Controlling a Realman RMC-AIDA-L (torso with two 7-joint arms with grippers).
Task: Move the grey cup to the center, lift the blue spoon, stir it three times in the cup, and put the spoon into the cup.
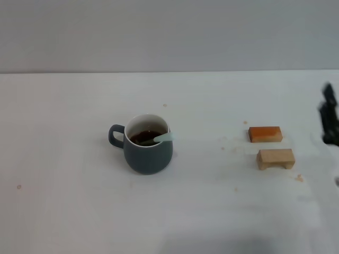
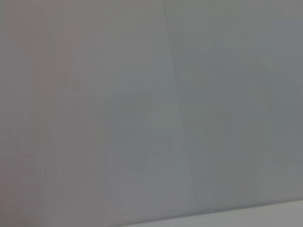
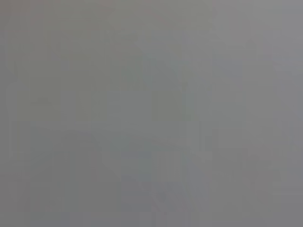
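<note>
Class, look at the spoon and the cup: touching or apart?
Touching. The head view shows the spoon inside the cup, its handle leaning on the rim.

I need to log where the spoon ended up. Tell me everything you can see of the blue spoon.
The blue spoon stands tilted in the grey cup, near the middle of the white table. Only its pale light-blue handle shows, smooth like plastic, leaning on the cup's rim on the side away from the loop handle and poking just past it. Its lower end goes down into the dark brown liquid, so the bowl is hidden. No hand touches it.
</note>
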